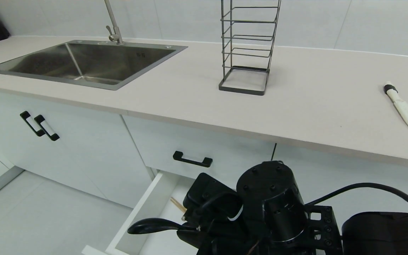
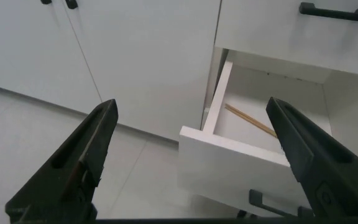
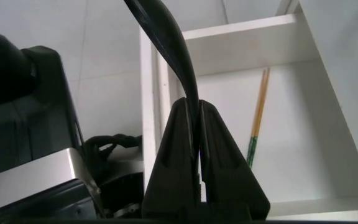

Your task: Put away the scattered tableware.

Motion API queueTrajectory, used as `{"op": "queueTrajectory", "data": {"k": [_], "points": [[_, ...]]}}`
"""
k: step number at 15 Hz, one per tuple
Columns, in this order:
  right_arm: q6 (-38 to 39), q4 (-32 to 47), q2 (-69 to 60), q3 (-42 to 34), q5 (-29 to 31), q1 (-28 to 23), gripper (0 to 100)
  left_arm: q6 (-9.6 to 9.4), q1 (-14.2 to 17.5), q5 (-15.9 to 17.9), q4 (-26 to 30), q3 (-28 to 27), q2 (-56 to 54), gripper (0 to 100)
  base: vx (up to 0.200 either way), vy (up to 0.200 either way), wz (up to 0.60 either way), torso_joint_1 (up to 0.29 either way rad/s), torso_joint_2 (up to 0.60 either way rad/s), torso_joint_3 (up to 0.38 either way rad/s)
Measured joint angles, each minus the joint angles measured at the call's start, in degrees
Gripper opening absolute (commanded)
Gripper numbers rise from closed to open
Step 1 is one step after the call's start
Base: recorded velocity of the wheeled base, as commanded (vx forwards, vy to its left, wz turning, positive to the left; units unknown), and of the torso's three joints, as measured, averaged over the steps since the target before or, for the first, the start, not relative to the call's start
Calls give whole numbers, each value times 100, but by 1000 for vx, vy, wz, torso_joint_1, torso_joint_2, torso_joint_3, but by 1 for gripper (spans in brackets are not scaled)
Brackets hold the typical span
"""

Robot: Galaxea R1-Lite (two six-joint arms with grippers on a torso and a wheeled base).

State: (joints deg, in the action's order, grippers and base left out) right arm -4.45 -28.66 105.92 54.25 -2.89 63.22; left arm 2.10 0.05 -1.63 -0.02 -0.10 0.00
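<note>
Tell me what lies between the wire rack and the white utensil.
Nothing: the head view shows bare countertop from wire rack to white utensil.

— What is the countertop carrying?
— A wire rack is standing near its middle; what looks like a white knife is lying far right; chopsticks are lying in the open drawer.

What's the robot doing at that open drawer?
It is putting tableware away. The right gripper is shut on the handle of a black spoon, held over the open drawer. A pair of chopsticks lies inside the drawer. The left gripper is open and empty near the drawer. A pale knife lies on the counter.
</note>
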Motion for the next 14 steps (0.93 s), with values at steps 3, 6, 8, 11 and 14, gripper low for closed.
{"op": "queueTrajectory", "data": {"k": [3, 6, 8, 11, 14], "points": [[-246, 17, -5, 5, -56, -27, 0, -2, -2, 0, -9, 0, 0, 100, 0, 0, 0, -250, 346, 128], [-562, 28, -17, 305, -160, -416, 0, 0, 0, -2, -7, 0, 0, 100, 0, 0, 0, -102, 273, 93], [-619, 34, 9, 622, -127, -630, 0, 0, 0, 0, -2, 0, 0, 100, 0, 0, 0, -15, 193, 39], [-619, 11, 279, 777, 82, -407, 0, 0, 0, 0, -5, 0, 0, 100, 0, 0, 0, -2, 36, 31], [-622, 44, 763, 1108, 207, -346, 0, 0, 0, 0, -5, 0, 0, 100, 0, 0, 0, 0, 0, 0]]}}
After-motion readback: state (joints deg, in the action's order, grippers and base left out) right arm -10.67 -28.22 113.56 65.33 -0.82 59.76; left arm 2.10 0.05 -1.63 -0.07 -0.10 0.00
